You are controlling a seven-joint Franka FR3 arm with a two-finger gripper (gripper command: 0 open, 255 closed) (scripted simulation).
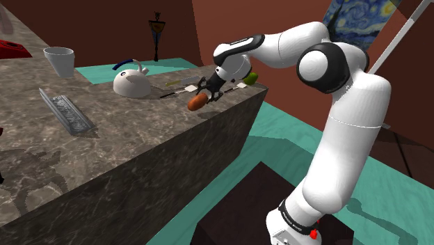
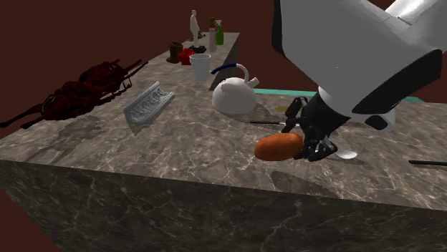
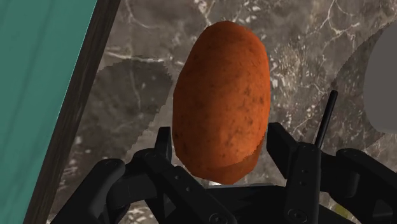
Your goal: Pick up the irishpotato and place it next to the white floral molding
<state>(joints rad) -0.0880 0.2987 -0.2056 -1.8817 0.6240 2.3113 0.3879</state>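
The claw (image 1: 203,94) is clenched on one end of a reddish potato (image 1: 197,102), mid-frame in the shoulder view, above the counter (image 1: 139,153) — long axis jutting outward. The molding (image 1: 66,111) lies well apart, left.

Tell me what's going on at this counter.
The white arm's black gripper is shut on an orange-brown potato and holds it above the marble counter, near the counter's edge. The pale floral molding lies farther along the counter, past a white kettle. The potato has not yet been set down beside the molding.
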